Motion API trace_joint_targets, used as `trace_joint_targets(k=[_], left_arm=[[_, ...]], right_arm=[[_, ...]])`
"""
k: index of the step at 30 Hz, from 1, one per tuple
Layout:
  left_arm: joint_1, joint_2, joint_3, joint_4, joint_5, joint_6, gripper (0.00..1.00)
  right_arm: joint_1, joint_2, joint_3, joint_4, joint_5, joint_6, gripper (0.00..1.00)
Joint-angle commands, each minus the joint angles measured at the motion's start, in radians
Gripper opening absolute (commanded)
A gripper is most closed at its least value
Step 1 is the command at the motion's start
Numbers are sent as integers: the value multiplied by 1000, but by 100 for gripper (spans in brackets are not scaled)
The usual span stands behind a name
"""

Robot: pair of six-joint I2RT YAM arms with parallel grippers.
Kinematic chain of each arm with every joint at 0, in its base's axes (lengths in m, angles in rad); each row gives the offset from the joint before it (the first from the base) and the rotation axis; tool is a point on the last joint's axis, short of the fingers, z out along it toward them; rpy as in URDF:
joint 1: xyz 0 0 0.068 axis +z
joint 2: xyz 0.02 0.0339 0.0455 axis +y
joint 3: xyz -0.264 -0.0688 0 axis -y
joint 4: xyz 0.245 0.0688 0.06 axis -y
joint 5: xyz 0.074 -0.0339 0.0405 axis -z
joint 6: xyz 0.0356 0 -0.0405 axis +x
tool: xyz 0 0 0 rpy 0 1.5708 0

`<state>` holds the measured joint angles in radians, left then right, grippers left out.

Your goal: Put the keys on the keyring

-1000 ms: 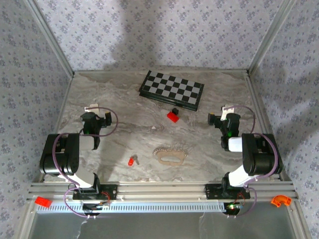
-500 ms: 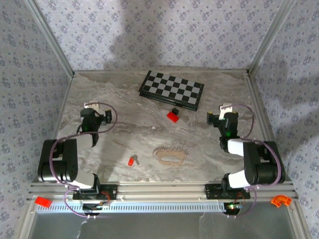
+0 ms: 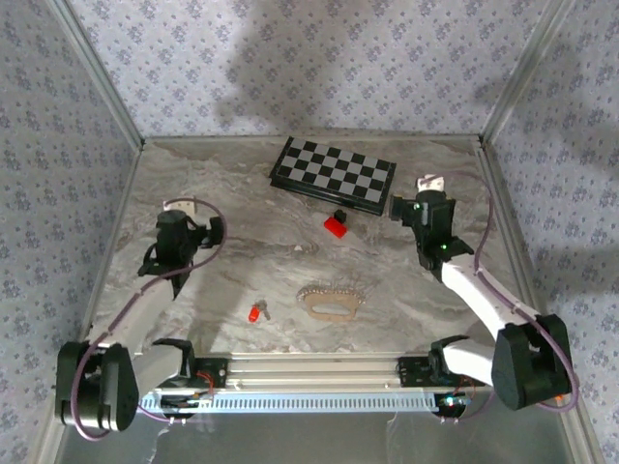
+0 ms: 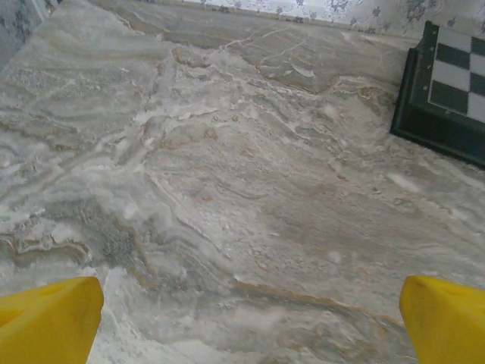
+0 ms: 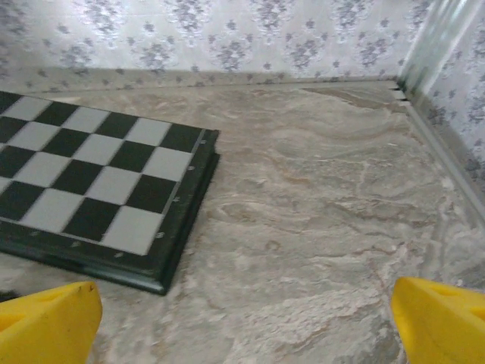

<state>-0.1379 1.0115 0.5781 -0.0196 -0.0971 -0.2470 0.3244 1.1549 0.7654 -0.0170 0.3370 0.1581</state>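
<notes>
A tiny key (image 3: 255, 313) with a red-orange head lies on the marble table, near the front and left of centre. Just to its right lies the keyring (image 3: 332, 292), a pale beaded chain curved along a beige oval loop. My left gripper (image 3: 180, 209) hovers behind and to the left of both, and its yellow fingers (image 4: 49, 322) stand wide apart over bare marble. Beside the chessboard's right end, my right gripper (image 3: 427, 188) is open, with nothing between its yellow fingers (image 5: 443, 322).
A black-and-white chessboard (image 3: 334, 174) lies at the back centre; its corner (image 5: 163, 277) is close to the right gripper. A red block with a black piece (image 3: 337, 224) sits in front of it. Patterned walls close the table's left, back and right.
Both arms have stretched out from their bases. The right gripper moved back and left towards the chessboard's right end. The left gripper shifted only slightly. Both grippers stayed open.
</notes>
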Motion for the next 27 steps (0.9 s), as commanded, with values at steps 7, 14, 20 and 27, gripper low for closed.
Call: trace_joint_targets(k=[7, 14, 20, 27], left_arm=[[-118, -55, 81, -259, 248, -178, 100], [-205, -88, 49, -256, 396, -213, 100], [-325, -142, 13, -257, 470, -186, 98], [-605, -140, 0, -223, 364, -206, 84]], right_arm=[[249, 66, 198, -464, -142, 70, 100], [400, 157, 266, -551, -292, 63, 100], [444, 190, 259, -580, -457, 47, 97], [348, 89, 90, -431, -608, 172, 96]])
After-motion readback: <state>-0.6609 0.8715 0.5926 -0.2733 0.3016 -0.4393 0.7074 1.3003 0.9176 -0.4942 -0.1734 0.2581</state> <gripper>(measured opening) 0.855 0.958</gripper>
